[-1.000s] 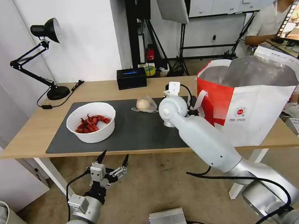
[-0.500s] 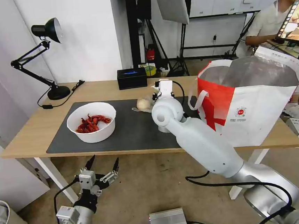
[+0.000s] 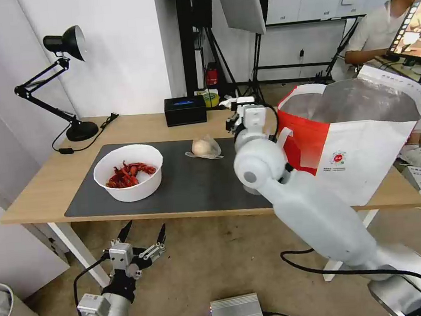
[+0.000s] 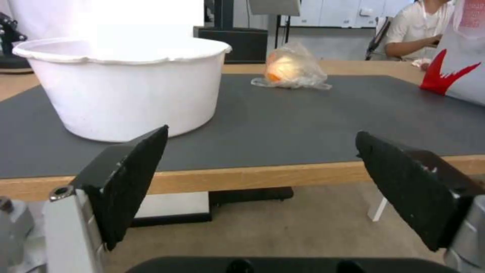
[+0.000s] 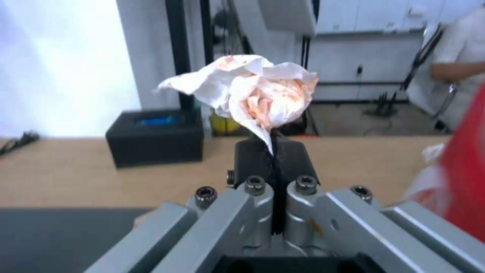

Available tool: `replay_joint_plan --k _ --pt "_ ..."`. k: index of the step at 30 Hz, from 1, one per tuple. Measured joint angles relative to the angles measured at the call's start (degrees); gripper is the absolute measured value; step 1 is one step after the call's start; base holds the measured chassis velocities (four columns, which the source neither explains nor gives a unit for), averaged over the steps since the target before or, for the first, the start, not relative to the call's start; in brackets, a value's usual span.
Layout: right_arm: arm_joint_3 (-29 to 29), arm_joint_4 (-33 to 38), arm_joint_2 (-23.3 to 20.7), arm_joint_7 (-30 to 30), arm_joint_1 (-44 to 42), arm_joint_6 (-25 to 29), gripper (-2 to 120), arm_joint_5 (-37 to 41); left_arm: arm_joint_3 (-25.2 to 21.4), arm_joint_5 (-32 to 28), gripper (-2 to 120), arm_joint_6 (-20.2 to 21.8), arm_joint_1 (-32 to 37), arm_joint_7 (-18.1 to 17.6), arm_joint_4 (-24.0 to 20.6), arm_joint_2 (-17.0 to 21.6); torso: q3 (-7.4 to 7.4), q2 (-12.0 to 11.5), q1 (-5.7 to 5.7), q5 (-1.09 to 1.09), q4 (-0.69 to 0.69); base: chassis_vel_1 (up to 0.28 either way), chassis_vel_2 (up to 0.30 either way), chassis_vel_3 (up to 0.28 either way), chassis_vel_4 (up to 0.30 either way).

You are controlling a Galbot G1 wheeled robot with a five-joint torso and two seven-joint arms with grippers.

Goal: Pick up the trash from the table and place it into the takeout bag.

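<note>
Table (image 3: 50, 184): right gripper (image 5: 273, 151) beside takeout bag (image 3: 368, 159), jaws clamped on crumpled tissue (image 5: 252, 91); left gripper (image 3: 141, 235) below table edge, jaws wide.

On mat (image 3: 188, 179): bowl (image 3: 128, 172) left, bagged lump (image 3: 204, 147) centre-rear. Takeout bag (image 3: 361, 144) right on table (image 3: 41, 187). Black box (image 3: 184, 110) behind mat.

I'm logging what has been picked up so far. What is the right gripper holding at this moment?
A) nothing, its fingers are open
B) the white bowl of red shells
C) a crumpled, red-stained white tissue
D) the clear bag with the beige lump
C: in the right wrist view the right gripper is shut on the crumpled tissue, while the clear bag and the white bowl sit on the table.
</note>
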Motion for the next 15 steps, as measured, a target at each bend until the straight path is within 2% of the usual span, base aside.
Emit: replay_joint_plan --k 12,15 --pt "6.75 6.45 -6.35 -2.75 -1.05 0.22 0 -1.03 0.51 1.09 100 -0.01 0.29 0.03 -0.16 -0.74 0.0 0.0 0.0 0.0 0.0 0.0 0.0 0.0 0.0" --pt "9.45 8.02 -9.38 -3.04 -1.71 0.19 0 -1.01 0.83 1.51 100 -0.01 0.39 0.03 -0.23 -1.03 0.0 0.0 0.0 -0.01 0.0 0.0 0.0 0.0 0.0"
